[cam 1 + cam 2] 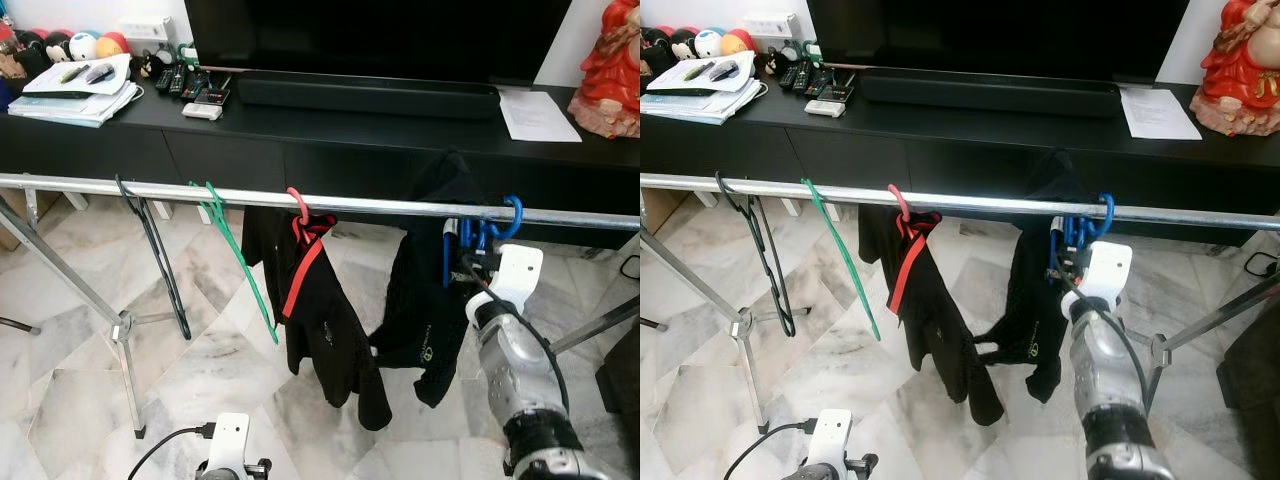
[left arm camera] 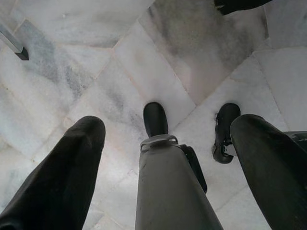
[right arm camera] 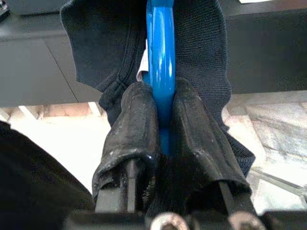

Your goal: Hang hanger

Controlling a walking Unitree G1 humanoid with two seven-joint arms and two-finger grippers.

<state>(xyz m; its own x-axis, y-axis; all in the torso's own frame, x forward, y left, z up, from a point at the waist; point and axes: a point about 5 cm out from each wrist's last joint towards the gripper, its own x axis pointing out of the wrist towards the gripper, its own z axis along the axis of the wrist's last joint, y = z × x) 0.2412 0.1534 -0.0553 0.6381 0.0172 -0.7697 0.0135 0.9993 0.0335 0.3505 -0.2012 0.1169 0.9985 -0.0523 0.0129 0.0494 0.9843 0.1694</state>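
Blue plastic is showing between the two black pads (image 3: 139,124) in the right wrist view: the right gripper (image 1: 470,262) is pinching the blue hanger (image 1: 500,225), which is carrying a dark garment (image 1: 420,300), and in the eye views its hook is already lying over the steel rail (image 1: 380,205) at the right of the frame. The hanging step seems to be nearly finished, so I judge the next move is asking for spreading the fingers and drawing the arm back slowly without dragging the hook off. At the bottom of the frame the left gripper (image 2: 148,139) is hanging idle over the marble floor (image 2: 72,72) with its fingers spread.
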